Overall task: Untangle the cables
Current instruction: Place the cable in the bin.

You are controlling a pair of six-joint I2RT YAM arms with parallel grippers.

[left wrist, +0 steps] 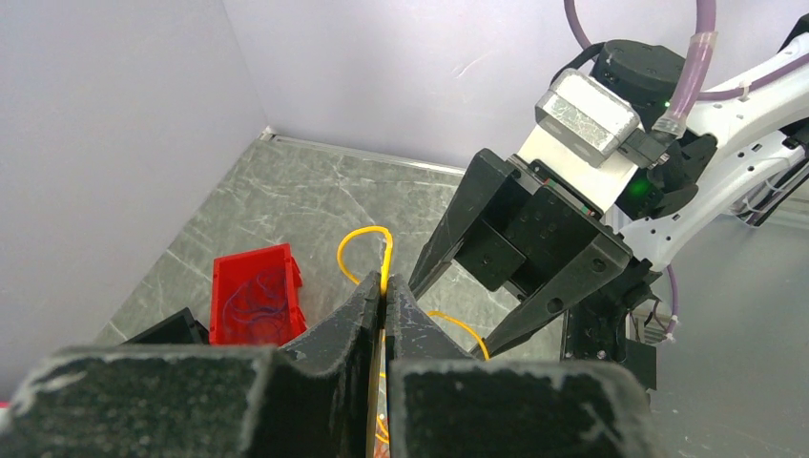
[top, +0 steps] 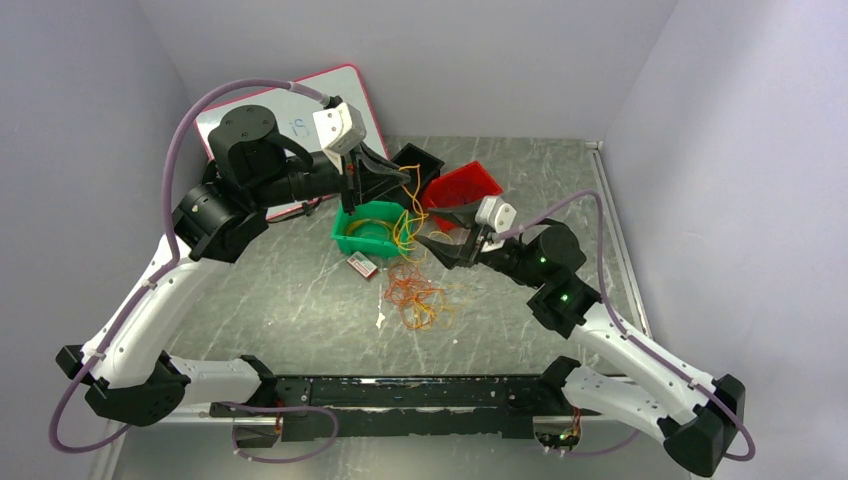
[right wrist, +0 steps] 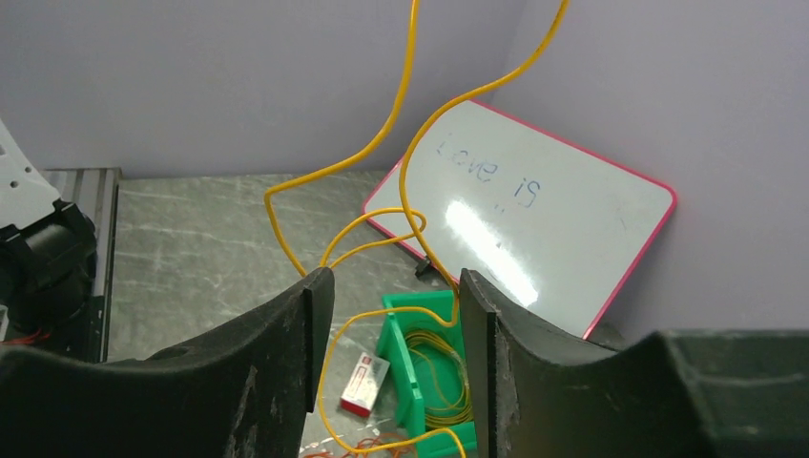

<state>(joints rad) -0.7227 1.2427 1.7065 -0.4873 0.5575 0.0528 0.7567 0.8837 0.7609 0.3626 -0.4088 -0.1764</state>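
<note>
My left gripper [top: 400,180] is raised over the green bin [top: 352,238] and is shut on a thin yellow cable [top: 405,215] that hangs from it in loops. In the left wrist view the jaws [left wrist: 384,289] are pressed together on that yellow cable [left wrist: 358,234]. My right gripper [top: 432,232] is open just right of the hanging cable. In the right wrist view its jaws [right wrist: 393,281] stand wide apart, with the yellow cable [right wrist: 269,198] passing between them without being clamped. A tangle of orange and red cables [top: 415,295] lies on the table.
The green bin [right wrist: 396,353] holds more coiled yellow cable. A small red-and-white box [top: 361,266] lies beside it. A red bin [top: 462,185] and a black bin [top: 418,163] sit behind. A pink-rimmed whiteboard [top: 290,110] leans on the back-left wall.
</note>
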